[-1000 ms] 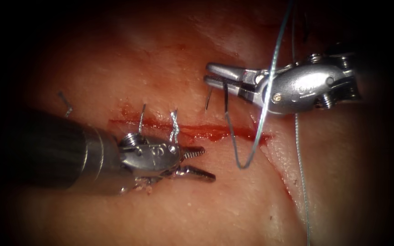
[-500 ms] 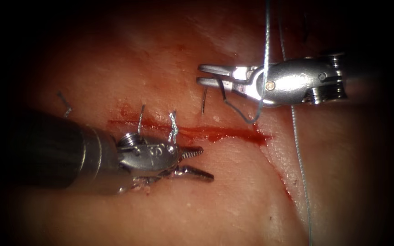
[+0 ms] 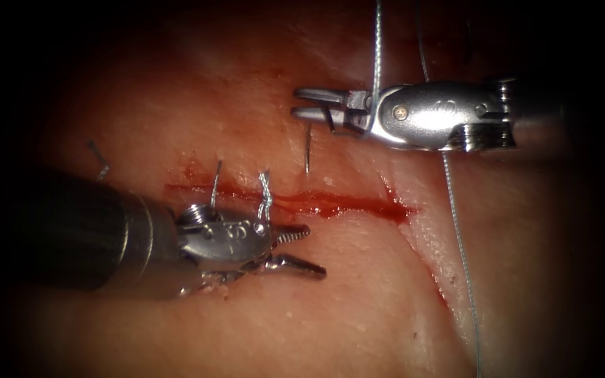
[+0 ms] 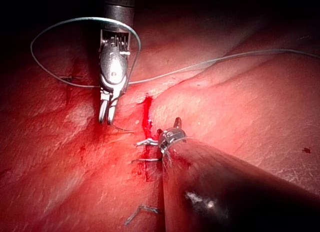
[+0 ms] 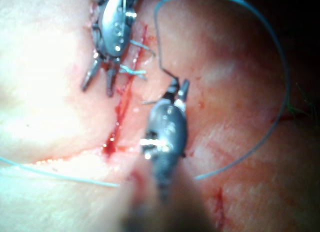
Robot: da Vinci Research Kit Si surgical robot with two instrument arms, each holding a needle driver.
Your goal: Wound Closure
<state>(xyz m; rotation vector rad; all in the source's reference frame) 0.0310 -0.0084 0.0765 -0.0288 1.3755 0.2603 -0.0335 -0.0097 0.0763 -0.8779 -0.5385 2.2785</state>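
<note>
On the tissue a red cut runs across. My right tool lies above the cut, jaws pointing left and slightly parted, with the needle held near their base. One strand rises from the jaws and another trails down to the right. One end of the needle shows just under those jaws. My left tool rests below the cut, jaws open and holding nothing. In the right wrist view the right tool grips the needle, whose thread arcs in a wide loop.
Two tied stitches cross the cut's left part, right above the left tool's wrist. A cut end of thread lies far left. Red fluid lines the cut. A second shallow cut slants down to the right.
The right tool has moved left and slightly up, and the thread loop that hung below it across the cut has been drawn up tight. The left tool has stayed put.
</note>
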